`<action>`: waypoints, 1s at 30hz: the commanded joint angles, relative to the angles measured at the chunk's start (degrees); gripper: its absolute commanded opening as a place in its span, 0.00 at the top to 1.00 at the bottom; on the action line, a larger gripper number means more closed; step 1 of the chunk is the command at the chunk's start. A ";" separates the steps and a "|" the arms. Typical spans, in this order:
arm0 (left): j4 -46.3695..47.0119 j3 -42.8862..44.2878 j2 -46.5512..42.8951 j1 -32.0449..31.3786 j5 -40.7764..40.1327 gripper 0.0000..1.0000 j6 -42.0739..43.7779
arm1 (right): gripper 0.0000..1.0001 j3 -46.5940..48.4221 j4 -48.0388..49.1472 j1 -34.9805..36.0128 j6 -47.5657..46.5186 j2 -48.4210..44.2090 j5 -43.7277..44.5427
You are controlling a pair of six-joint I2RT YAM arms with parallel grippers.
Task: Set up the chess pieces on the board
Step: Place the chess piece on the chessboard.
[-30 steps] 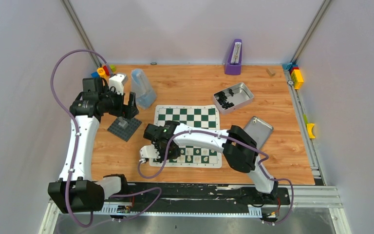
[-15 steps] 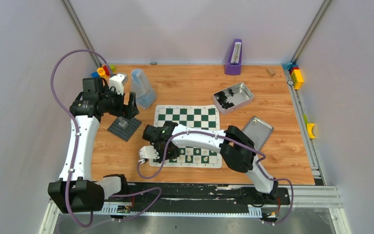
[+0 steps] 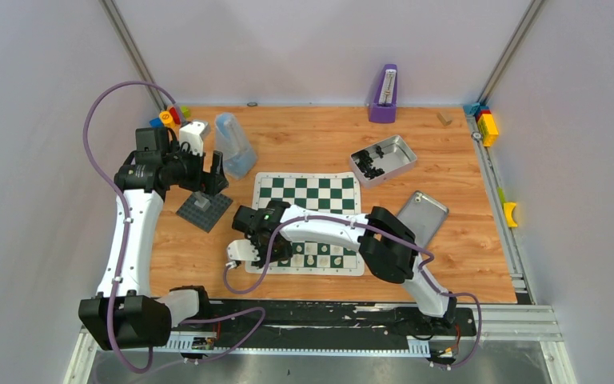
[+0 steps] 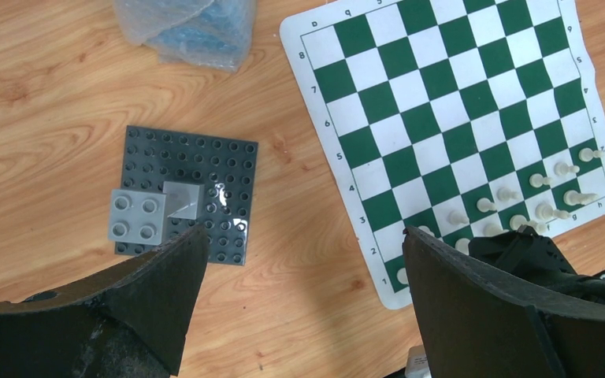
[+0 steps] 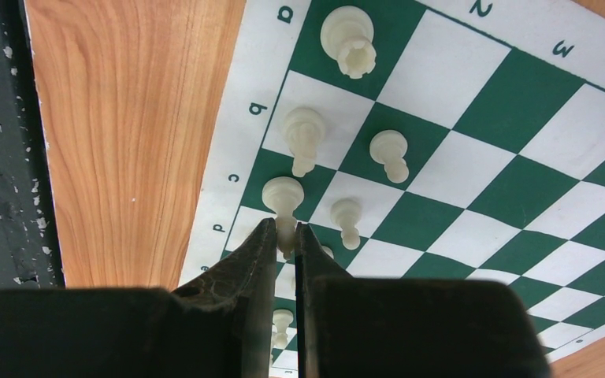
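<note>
The green-and-white board (image 3: 308, 192) lies mid-table, with several cream chess pieces (image 3: 320, 254) standing along its near rows. My right gripper (image 3: 274, 252) is low over the board's near-left corner. In the right wrist view this gripper (image 5: 285, 230) is shut on a cream chess piece (image 5: 283, 195) over the board (image 5: 473, 165), by the left files; whether the piece touches the board I cannot tell. Other pieces (image 5: 349, 35) stand close by. My left gripper (image 3: 208, 172) hangs open and empty (image 4: 303, 244) over bare wood, left of the board (image 4: 457, 94).
A dark grey studded plate with a grey post (image 3: 205, 208) lies under the left gripper. A clear plastic bag (image 3: 232, 144) sits behind it. A metal tin of dark pieces (image 3: 384, 158), a silver flat case (image 3: 424, 214) and a purple stand (image 3: 384, 94) are at the right and back.
My right gripper has eased slightly to the left with the piece still pinched. The left arm has not moved.
</note>
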 commanded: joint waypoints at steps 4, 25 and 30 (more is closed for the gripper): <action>0.28 0.98 -0.64 0.31 0.98 0.00 1.89 | 0.86 1.52 1.28 0.65 0.81 0.40 1.22; 3.49 0.03 -0.80 0.30 8.13 0.00 1.31 | 0.55 -3.61 2.38 -8.66 10.81 -22.22 -9.14; 6.26 -1.85 -0.64 0.20 13.59 0.00 0.33 | 0.53 -16.39 6.84 -23.22 14.88 -33.31 -14.89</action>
